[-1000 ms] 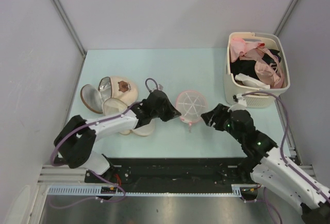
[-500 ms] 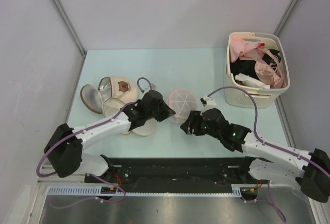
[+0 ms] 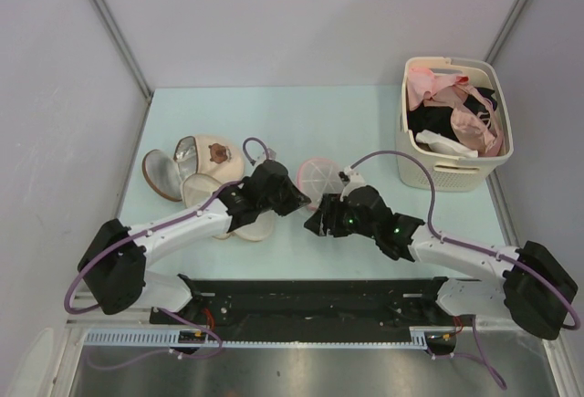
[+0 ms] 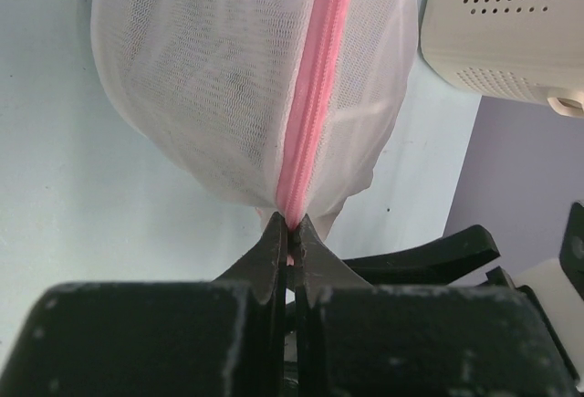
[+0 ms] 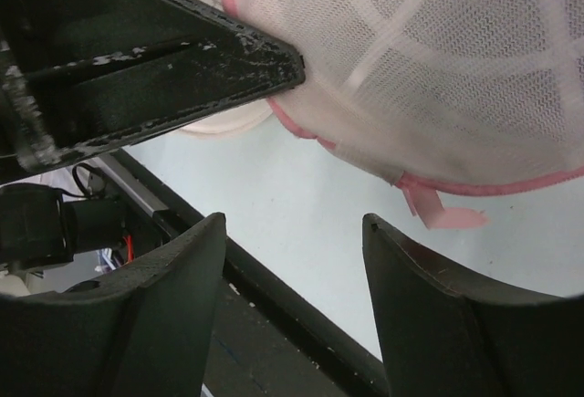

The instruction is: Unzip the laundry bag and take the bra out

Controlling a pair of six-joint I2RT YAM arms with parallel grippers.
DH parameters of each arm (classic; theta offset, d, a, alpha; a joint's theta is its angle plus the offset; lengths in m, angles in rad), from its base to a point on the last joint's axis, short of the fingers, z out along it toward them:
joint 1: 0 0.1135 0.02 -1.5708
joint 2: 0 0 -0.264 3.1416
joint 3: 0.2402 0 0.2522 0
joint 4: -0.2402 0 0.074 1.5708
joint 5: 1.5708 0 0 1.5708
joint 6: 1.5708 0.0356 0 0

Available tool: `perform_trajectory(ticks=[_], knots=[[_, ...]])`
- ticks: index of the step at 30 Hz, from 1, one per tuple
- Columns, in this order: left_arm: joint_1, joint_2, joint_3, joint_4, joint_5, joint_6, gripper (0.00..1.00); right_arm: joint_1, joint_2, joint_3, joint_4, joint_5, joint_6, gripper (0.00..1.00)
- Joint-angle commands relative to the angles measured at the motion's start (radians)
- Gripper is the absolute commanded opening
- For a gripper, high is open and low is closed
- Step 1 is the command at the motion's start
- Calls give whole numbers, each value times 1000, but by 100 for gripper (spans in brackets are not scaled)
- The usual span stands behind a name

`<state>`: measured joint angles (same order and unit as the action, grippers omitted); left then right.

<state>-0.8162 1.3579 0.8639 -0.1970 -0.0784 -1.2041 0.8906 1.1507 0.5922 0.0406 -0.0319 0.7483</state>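
Laundry bag point(image 3: 324, 174), one only, sits at the middle of the tabletop point(image 3: 274, 114), zipped shut, with its pink rim running round the white mesh. Left end effector point(image 4: 290, 233) is clamped tight on that rim at the bag's near-left edge. Right end effector point(image 5: 292, 233) has both fingers well apart with nothing between them, just near of the bag and beside its one pink zip tab point(image 5: 447, 217). One cream basket point(image 3: 453, 171) at far right holds pink and black garments. Pale rounded things point(image 3: 196, 173) lie at left; their number is unclear.
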Motion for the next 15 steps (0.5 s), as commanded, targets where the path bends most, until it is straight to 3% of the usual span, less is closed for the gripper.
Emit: perform_trajectory(ticks=[1,15], knots=[[-8,-25,-9,33,-14,-3,0,-1,41,1,77,32,-3,66],[-8,-57,-6,25,-34,0,1,-4,47,-12,48,119,0,69]])
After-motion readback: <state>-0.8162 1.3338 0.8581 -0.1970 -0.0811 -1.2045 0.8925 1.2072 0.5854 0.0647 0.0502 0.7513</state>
